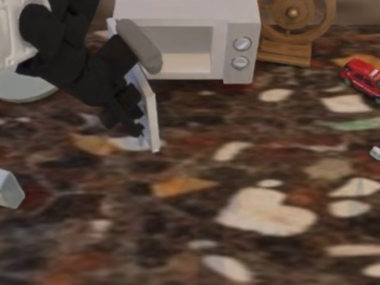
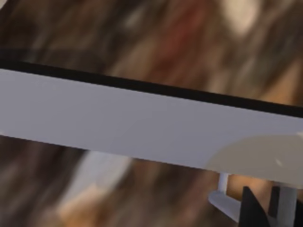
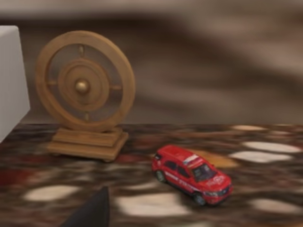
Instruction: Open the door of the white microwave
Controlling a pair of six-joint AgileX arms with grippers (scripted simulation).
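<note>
One white microwave stands at the table's far edge, left of centre, cavity exposed, knob panel at its right; the door, hinged at the cabinet's left, is swung out toward the near side, its long edge running roughly front to back and filling the left wrist view as a pale band. One left gripper lies against the door's left face, so any push from it swings the door rightward, though whether its jaws are parted or grip anything cannot be told. Right arm parked out of the top view, its camera facing a wooden wheel ornament and red toy car.
</note>
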